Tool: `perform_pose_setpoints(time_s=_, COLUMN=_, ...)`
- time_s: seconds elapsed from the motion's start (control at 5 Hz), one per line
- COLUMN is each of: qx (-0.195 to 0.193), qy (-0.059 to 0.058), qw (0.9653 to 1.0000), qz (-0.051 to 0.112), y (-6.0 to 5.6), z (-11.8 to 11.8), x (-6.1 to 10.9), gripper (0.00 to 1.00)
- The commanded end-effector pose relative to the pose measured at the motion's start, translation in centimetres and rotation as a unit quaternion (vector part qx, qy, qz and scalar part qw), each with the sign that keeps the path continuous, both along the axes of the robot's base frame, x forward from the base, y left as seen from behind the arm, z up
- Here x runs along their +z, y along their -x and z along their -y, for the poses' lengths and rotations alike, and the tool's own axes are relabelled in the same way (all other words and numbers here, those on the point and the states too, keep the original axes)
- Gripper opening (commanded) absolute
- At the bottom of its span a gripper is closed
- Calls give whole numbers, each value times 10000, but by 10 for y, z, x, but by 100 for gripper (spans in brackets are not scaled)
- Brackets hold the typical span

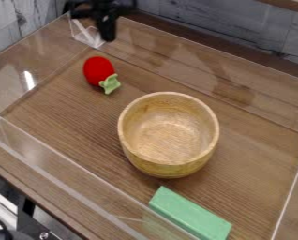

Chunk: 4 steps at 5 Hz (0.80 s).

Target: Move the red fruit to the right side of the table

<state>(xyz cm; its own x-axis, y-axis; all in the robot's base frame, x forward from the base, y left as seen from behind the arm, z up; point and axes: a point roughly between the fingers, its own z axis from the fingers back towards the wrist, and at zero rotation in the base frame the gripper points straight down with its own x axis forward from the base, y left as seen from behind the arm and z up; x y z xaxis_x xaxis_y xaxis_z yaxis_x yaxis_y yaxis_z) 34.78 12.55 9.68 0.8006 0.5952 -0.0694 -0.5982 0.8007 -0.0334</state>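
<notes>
Gripper (107, 33) hangs at the far left corner, jaws pinched shut on nothing. Red fruit (100, 71) lies on the table (258, 164) just below and nearer than the jaws, untouched; wooden bowl (170, 132) farther right.

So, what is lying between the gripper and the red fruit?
Nothing: in the camera view only bare table separates the shut, empty gripper from the red fruit, which lies on the wood.

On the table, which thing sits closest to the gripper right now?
The red fruit, just below the gripper; the wooden bowl and green block lie farther away.
</notes>
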Motion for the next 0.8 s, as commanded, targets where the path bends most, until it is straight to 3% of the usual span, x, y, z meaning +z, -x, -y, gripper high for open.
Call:
perform_pose_setpoints(time_s=0.0, qx=341, qy=-135, qw=9990, qz=245, y=-9, z=-17, x=2, gripper=100)
perform_pose_setpoints(time_s=0.4, qx=980, qy=-249, qw=9948, qz=146, y=-4, z=-15, x=-23, gripper=100)
perform_pose_setpoints(time_s=0.6, qx=1191, qy=-293, qw=9924, qz=107, y=5, z=-11, x=-30, gripper=100)
